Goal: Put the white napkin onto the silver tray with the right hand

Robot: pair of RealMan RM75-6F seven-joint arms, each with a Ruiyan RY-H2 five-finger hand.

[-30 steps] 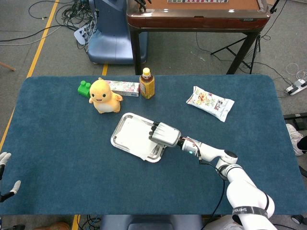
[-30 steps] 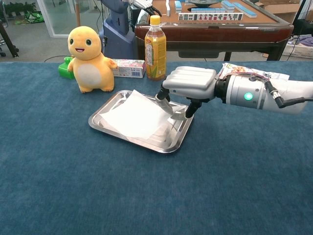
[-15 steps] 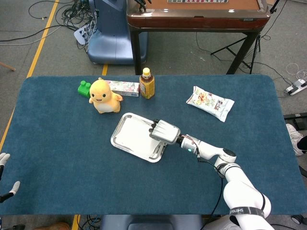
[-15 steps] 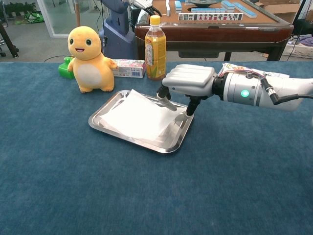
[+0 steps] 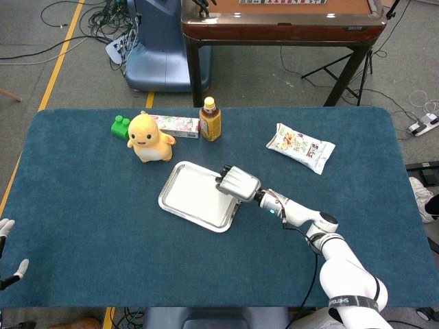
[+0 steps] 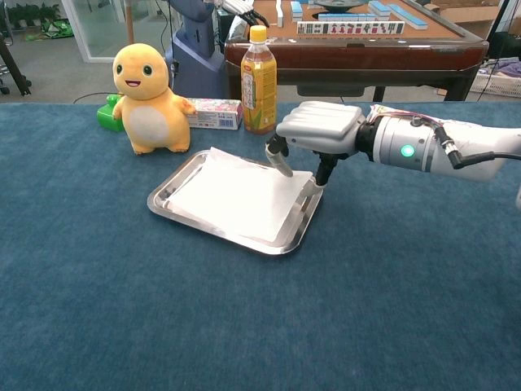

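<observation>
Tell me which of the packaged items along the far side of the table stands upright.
The bottle with the yellow cap. It stands on its base beside the flat box, while the snack bag lies flat off to the right.

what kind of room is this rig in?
Probably a robot lab or demo space, not a home. Loose cables lie on the grey floor with yellow tape lines, a mahjong table stands behind the blue-covered work table, and props like a plush toy are set out.

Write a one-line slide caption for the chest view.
Right hand hovers over the silver tray, the white napkin lying flat inside.
</observation>
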